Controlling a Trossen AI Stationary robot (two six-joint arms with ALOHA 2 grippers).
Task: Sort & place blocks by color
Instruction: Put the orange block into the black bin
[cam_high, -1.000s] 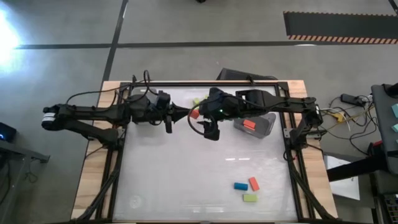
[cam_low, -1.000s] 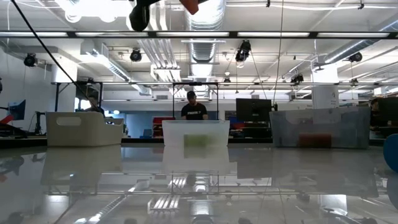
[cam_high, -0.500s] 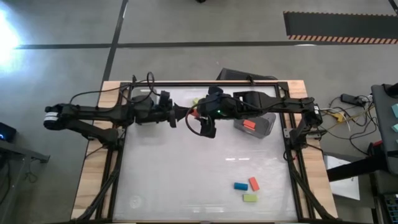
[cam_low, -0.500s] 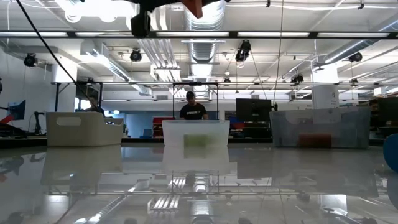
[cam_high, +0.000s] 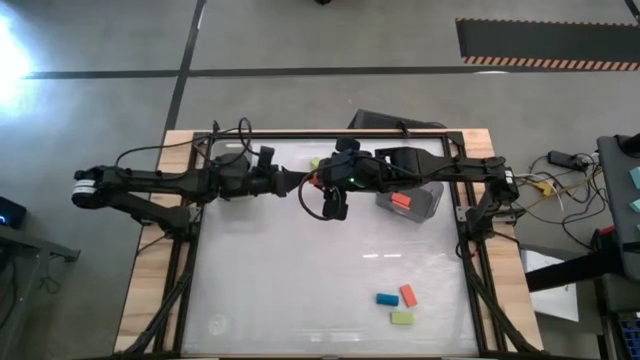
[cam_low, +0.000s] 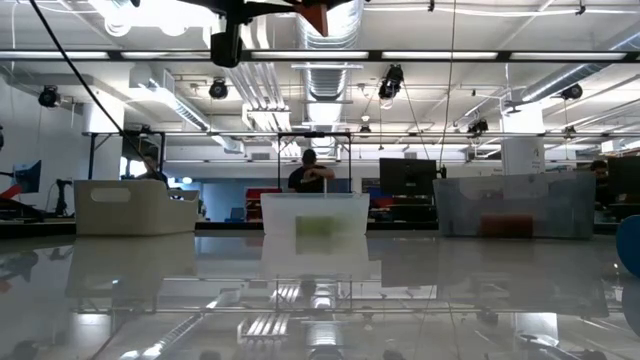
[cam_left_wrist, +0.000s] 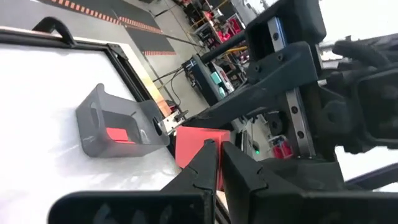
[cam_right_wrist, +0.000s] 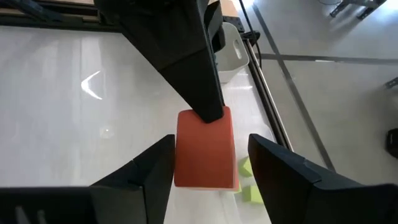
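Above the counter's (cam_high: 300, 290) far middle, we see a red block (cam_right_wrist: 205, 149) pinched at one end by our left pincer (cam_left_wrist: 214, 163), while our right pincer (cam_right_wrist: 208, 163) straddles it, fingers spread, not touching. Three blocks (cam_high: 397, 303) lie close together near the front right; a grey bin (cam_high: 410, 200) holds another red one. Behind, a person (cam_low: 310, 175) stands at a workstation.

Grey concrete floor (cam_high: 300, 40); exposed ceiling ducts (cam_low: 330, 90) under strip lights.
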